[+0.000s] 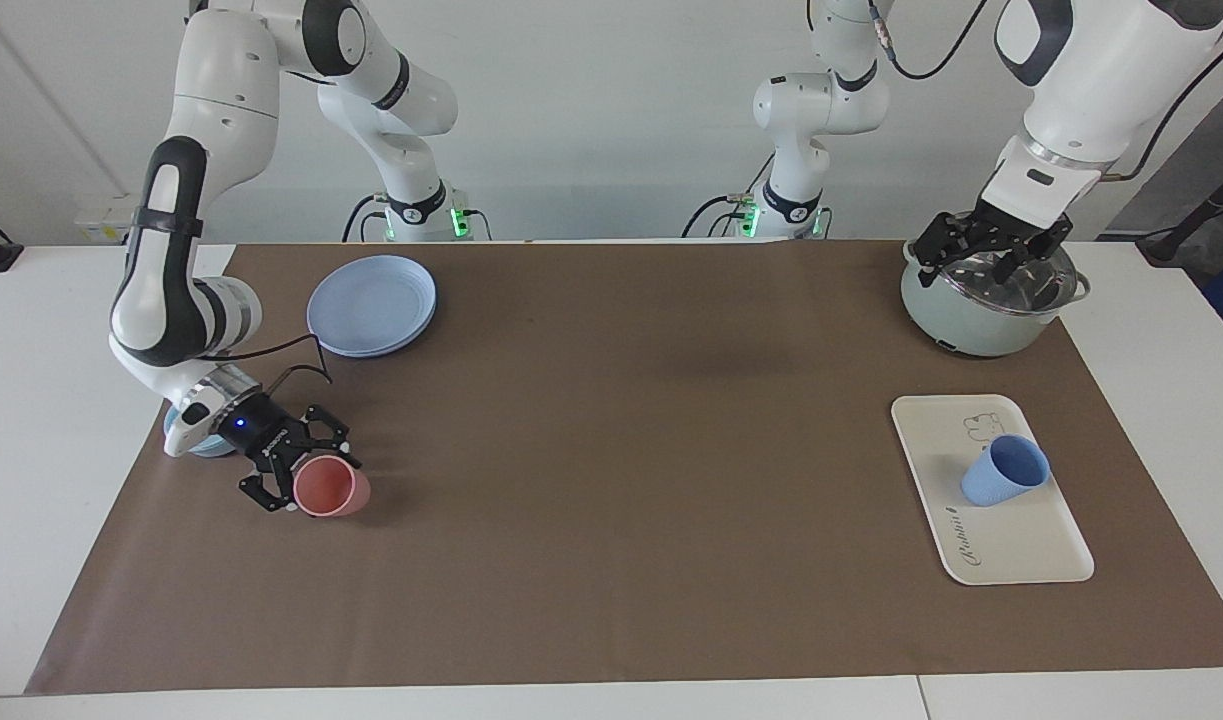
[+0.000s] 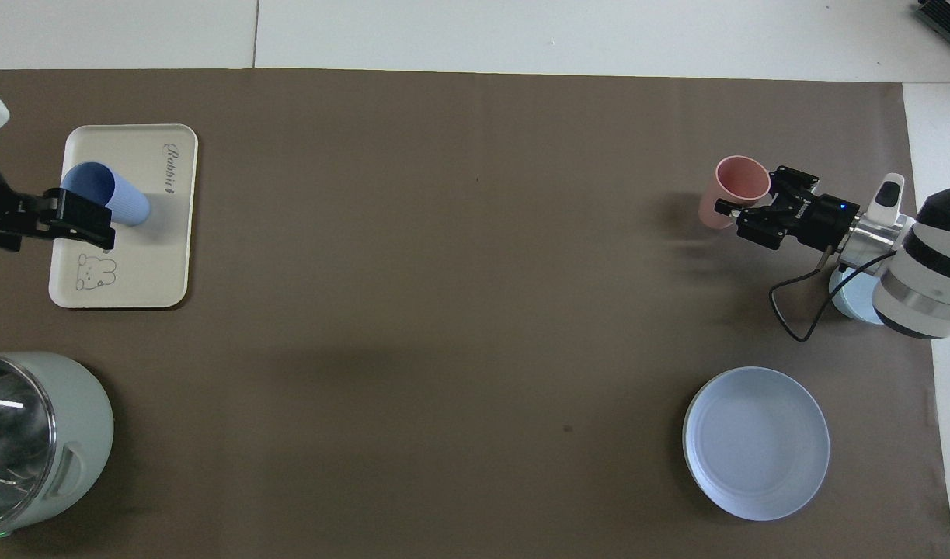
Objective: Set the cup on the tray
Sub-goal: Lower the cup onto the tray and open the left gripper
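— One cup (image 1: 1006,470) sits on your tray (image 1: 1021,545), near the tray's end closer to the robots, mouth up. The pot (image 1: 971,320), nearer to the robots than the tray, has its glass lid on.

— And your end effectors?

— Your left end effector (image 1: 991,255) hangs high over the tray, fingers spread wide, holding nothing. Your right end effector (image 1: 301,475), well apart from the tray toward the right arm's end of the surface, is clamped on a pink cup (image 1: 331,487). Beside it you have a blue bowl (image 1: 206,440) and a blue plate (image 1: 371,304).
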